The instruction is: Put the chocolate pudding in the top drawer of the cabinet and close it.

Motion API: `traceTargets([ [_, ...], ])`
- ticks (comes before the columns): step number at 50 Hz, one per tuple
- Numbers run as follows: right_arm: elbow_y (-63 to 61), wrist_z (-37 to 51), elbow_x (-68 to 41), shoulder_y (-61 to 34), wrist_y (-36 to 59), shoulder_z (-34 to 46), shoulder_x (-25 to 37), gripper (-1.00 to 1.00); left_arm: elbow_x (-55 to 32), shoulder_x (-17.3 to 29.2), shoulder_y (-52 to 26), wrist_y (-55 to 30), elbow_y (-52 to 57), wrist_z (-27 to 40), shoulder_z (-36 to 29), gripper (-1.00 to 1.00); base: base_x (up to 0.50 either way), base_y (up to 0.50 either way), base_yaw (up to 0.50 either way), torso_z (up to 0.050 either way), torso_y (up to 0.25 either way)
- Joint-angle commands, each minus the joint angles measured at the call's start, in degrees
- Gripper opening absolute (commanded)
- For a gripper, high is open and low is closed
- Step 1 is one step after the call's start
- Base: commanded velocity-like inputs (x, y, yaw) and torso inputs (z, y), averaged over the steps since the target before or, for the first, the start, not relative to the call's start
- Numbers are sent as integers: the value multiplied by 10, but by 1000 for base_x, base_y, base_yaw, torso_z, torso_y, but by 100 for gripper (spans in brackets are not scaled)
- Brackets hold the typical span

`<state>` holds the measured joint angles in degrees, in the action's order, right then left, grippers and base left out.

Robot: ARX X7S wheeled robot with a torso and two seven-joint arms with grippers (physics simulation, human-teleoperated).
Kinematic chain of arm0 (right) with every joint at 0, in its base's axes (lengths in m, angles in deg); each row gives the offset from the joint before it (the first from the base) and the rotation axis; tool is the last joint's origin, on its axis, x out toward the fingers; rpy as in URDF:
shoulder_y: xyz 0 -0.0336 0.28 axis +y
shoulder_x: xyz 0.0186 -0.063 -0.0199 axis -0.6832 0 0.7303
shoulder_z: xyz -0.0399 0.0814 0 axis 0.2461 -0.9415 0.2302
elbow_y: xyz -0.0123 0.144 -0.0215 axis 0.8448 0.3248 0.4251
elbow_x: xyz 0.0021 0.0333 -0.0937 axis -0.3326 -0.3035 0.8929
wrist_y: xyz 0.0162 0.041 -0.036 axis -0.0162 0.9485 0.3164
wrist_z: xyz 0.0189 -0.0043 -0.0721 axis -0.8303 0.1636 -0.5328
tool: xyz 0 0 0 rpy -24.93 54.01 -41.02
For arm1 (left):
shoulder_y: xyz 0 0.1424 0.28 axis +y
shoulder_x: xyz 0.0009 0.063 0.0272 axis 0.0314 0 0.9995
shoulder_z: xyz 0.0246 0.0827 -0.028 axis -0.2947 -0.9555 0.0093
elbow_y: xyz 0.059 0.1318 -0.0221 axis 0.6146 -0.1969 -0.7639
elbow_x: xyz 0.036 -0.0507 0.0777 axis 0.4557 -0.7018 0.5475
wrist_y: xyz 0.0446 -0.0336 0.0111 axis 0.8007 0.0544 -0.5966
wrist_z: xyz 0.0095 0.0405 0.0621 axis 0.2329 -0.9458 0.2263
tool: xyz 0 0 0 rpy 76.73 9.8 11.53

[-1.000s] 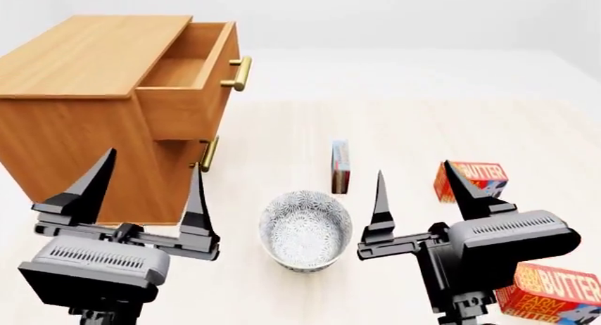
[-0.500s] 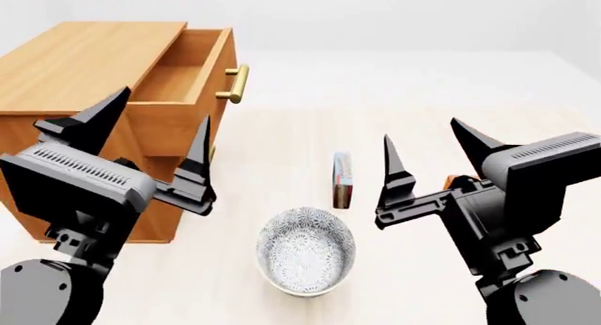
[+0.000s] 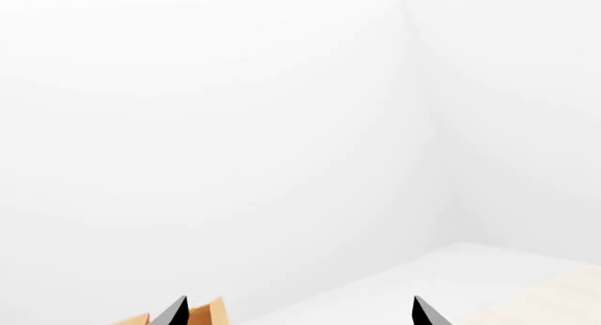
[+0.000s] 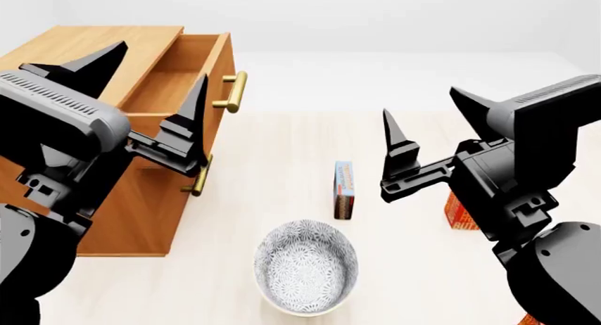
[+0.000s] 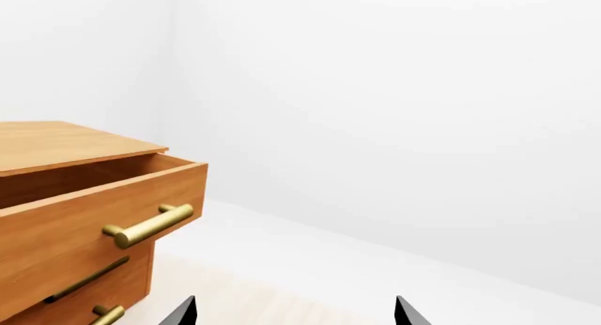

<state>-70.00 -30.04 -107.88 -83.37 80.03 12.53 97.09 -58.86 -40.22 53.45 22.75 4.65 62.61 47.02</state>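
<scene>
Slim carton (image 4: 345,189), honey-brown wood-grain cabinet (image 4: 112,205)

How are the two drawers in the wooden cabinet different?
The top drawer is pulled out and open, showing its empty inside; the lower drawer is pushed in, its inside hidden. The top drawer's handle is in full view; the lower drawer's is partly hidden in the head view. Both are honey-brown wood with brass bar handles.

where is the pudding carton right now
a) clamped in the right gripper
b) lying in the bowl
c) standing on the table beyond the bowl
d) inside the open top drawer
c, the pudding carton stands on the table just beyond the bowl, with the open right gripper above it and apart from it, and the open top drawer holds nothing that shows.
</scene>
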Motion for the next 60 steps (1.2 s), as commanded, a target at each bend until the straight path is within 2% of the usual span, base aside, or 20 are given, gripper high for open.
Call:
traceTargets([
  [1, 13, 1, -10, -31, 17, 12, 4, 100, -26, 4, -42, -33, -7, -1, -4, 100, 86, 0, 0, 0, 0],
  [11, 26, -2, 1, -36, 5, 31, 5, 100, -31, 4, -52, -41, -15, 0, -10, 100, 88, 0, 0, 0, 0],
  [26, 7, 6, -24, -31, 14, 8, 8, 100, -32, 8, -50, -43, -8, 3, -14, 100, 88, 0, 0, 0, 0],
  [46, 18, 9, 5, -21, -16, 34, 14, 100, -20, 8, -52, -31, -21, -2, -26, 100, 61, 0, 0, 0, 0],
  [54, 14, 20, -11, -27, 0, 22, 11, 100, -25, -6, -120, -61, -76, 2, -40, 100, 0, 0, 0, 0, 0],
  [60, 14, 25, -15, -32, 3, 17, 11, 100, -11, -33, -211, -87, -171, -1, -75, 100, 0, 0, 0, 0, 0],
])
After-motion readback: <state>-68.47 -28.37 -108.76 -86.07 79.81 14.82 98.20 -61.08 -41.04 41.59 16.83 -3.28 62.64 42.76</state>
